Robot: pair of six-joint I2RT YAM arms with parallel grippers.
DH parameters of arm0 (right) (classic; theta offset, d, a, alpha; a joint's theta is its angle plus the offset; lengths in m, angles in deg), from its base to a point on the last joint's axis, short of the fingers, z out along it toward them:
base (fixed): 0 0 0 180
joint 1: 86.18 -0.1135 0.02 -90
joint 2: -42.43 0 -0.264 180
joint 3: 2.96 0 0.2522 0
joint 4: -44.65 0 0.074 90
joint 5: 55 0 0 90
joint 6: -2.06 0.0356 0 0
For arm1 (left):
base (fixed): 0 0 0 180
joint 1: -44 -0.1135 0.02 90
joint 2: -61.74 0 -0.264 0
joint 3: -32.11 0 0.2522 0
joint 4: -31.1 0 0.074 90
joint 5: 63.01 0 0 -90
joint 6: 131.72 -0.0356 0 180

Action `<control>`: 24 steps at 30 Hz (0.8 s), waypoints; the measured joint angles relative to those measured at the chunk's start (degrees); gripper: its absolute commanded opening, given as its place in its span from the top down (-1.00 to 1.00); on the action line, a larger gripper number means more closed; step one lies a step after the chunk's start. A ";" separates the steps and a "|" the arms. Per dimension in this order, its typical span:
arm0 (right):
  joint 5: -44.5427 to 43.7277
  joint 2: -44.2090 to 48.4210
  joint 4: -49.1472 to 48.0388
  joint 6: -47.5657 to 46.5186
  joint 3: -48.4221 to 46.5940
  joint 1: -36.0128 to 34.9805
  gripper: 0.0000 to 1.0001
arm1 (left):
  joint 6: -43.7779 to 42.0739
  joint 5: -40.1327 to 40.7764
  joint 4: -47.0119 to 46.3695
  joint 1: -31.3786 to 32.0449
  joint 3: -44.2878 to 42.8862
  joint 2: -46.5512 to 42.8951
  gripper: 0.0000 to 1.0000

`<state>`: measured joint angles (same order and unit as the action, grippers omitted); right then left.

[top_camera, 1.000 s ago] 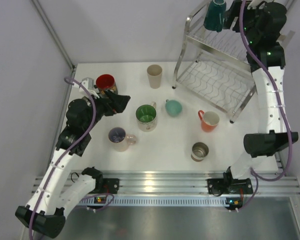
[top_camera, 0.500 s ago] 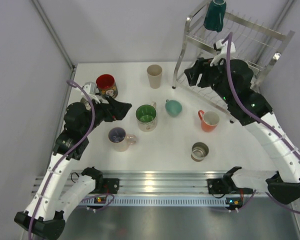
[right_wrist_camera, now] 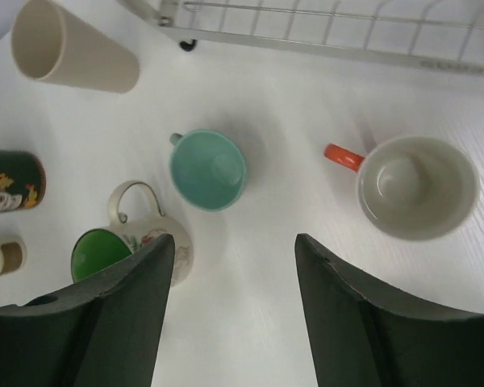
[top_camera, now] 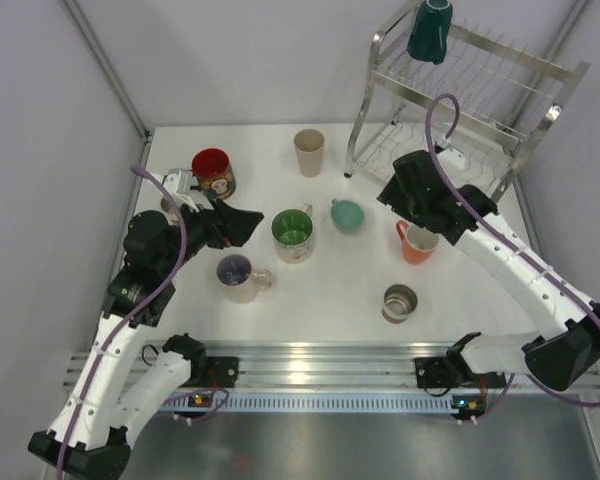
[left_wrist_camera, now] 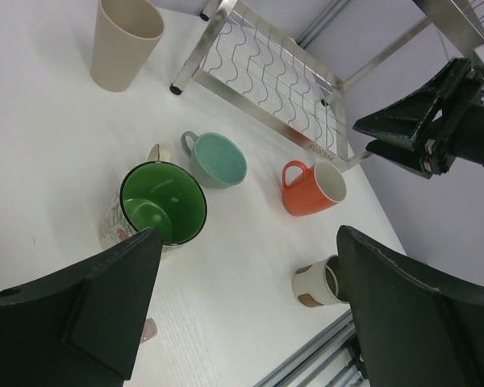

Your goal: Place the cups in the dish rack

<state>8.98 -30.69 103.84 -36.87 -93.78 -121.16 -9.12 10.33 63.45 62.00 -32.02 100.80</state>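
Note:
The dish rack [top_camera: 460,110] stands at the back right with a dark teal cup [top_camera: 430,30] upside down on its upper tier. On the table are a beige cup [top_camera: 309,152], red mug [top_camera: 213,170], green-lined mug [top_camera: 292,232], mint cup [top_camera: 347,215], orange mug [top_camera: 417,242], pinkish mug [top_camera: 238,277] and white-and-brown cup [top_camera: 400,302]. My left gripper [top_camera: 245,222] is open and empty, just left of the green-lined mug [left_wrist_camera: 163,201]. My right gripper [right_wrist_camera: 234,242] is open and empty above the table, between the mint cup [right_wrist_camera: 208,169] and the orange mug [right_wrist_camera: 415,185].
Grey walls close in the left and back sides. The rack's lower wavy shelf [left_wrist_camera: 274,72] is bare. An aluminium rail [top_camera: 320,360] runs along the near edge. My right arm [top_camera: 500,260] reaches across the table's right side.
My right arm has come down from the rack's upper tier, leaving the teal cup there, to above the mint and orange cups. My left gripper has shifted slightly toward the near edge.

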 measured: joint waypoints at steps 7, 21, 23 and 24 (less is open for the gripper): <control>-8.41 1.05 15.15 24.52 2.45 1.16 -0.23 | 0.02 -0.24 0.11 0.00 0.90 -0.85 -0.90; -0.85 3.63 19.41 36.65 16.46 17.05 -0.12 | 0.35 -0.20 0.42 0.00 1.79 -0.92 -0.90; 0.46 3.76 18.27 36.63 18.18 17.51 -0.13 | 0.42 -0.20 0.44 0.00 1.81 -0.92 -0.90; 0.92 3.76 17.55 36.63 18.78 17.62 -0.12 | 0.44 -0.20 0.44 0.00 1.81 -0.92 -0.90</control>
<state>9.89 -26.93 121.40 -0.24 -75.00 -103.54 -8.69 10.13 63.89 62.00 -30.21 99.89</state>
